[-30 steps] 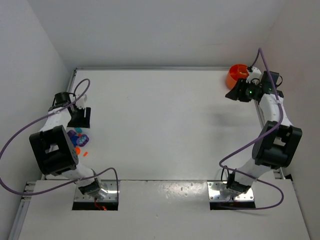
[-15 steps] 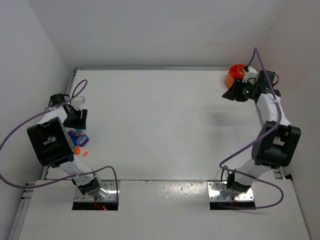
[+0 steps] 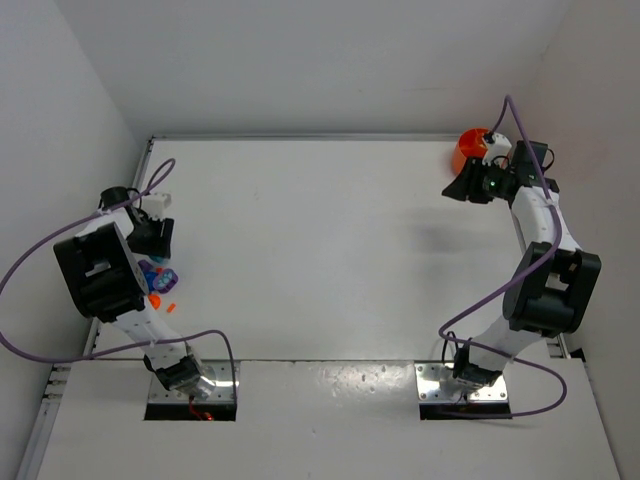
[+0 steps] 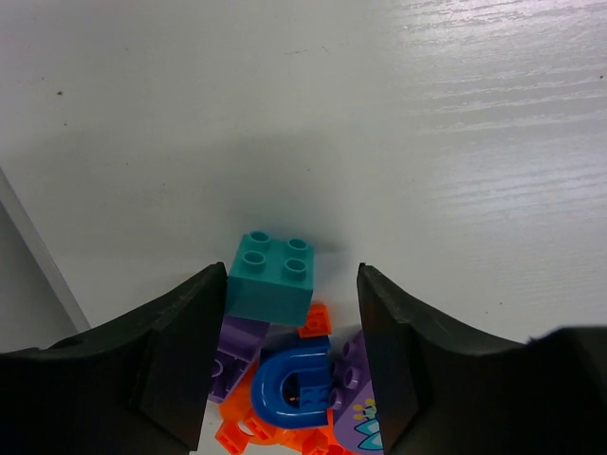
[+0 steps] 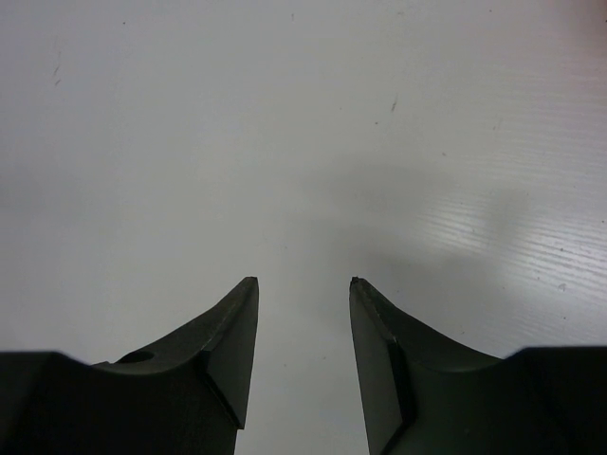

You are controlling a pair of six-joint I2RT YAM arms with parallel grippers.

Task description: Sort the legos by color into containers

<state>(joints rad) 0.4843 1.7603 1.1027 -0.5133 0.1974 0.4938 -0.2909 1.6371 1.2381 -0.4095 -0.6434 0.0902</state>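
Note:
A heap of legos [image 3: 157, 278] lies at the table's left edge. In the left wrist view a cyan brick [image 4: 272, 278] sits on top, with a blue arch [image 4: 296, 389], purple bricks [image 4: 237, 346] and orange pieces [image 4: 318, 320] under it. My left gripper [image 4: 292, 270] is open and straddles the heap. Its left finger is at the cyan brick's side; a gap remains on the right. The orange container [image 3: 470, 147] stands at the far right corner, partly hidden by the right wrist. My right gripper [image 5: 302, 281] is open over bare table just left of it, holding nothing.
A loose orange piece [image 3: 168, 307] lies near the heap's front. The table's left rail [image 4: 38, 256] and the left wall run close beside the left gripper. The right wall is close behind the container. Purple cables loop off both arms.
The left arm's upper link has swung left and back while its jaws narrowed around the heap. The right gripper has crept left, away from the orange container, and closed a little.

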